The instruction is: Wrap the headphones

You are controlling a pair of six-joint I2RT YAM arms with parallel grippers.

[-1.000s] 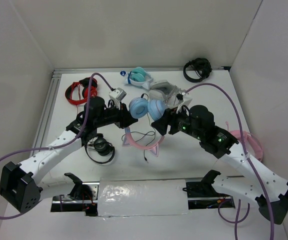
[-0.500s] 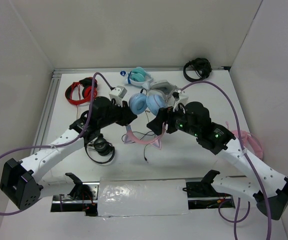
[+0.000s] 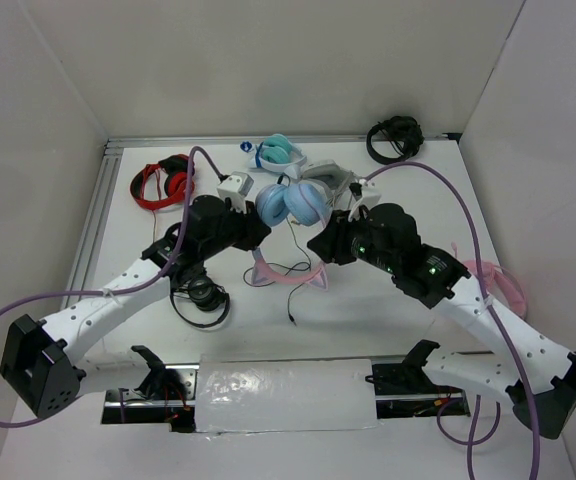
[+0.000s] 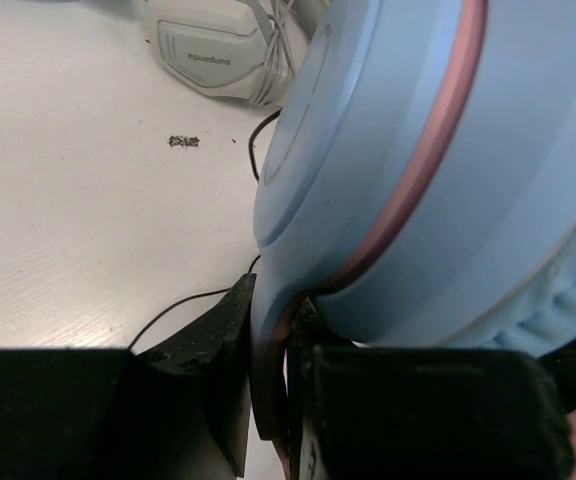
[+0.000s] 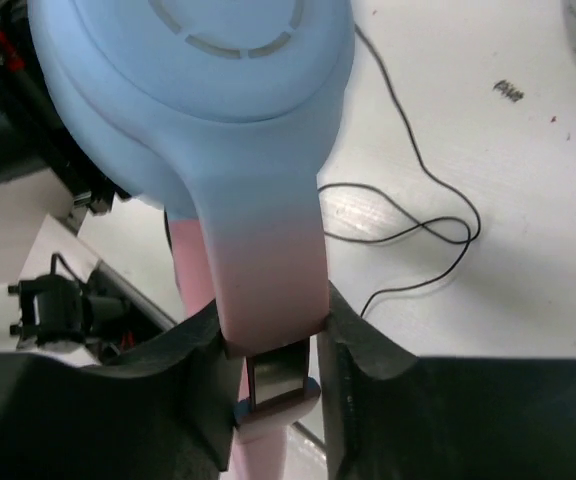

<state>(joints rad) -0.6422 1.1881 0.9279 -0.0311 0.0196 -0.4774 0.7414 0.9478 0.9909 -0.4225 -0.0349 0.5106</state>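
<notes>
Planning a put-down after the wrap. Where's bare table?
Barest: the near-centre strip between the loose black cable and the wrapped panel, and the right side between the far-corner black headphones and the pink pair. Crowded: back centre, around the cat-ear headphones, teal pair and white pair.

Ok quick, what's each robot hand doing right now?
Left gripper: shut on the headphones.
Right gripper: shut on the headphones too.

Bright, even overhead light; soft-edged shadows lie on the white matte table (image 3: 358,320). In the left wrist view, close ahead of the underexposed black fingers (image 4: 213,345), the light blue plastic headphones (image 4: 398,170) blur.
</notes>
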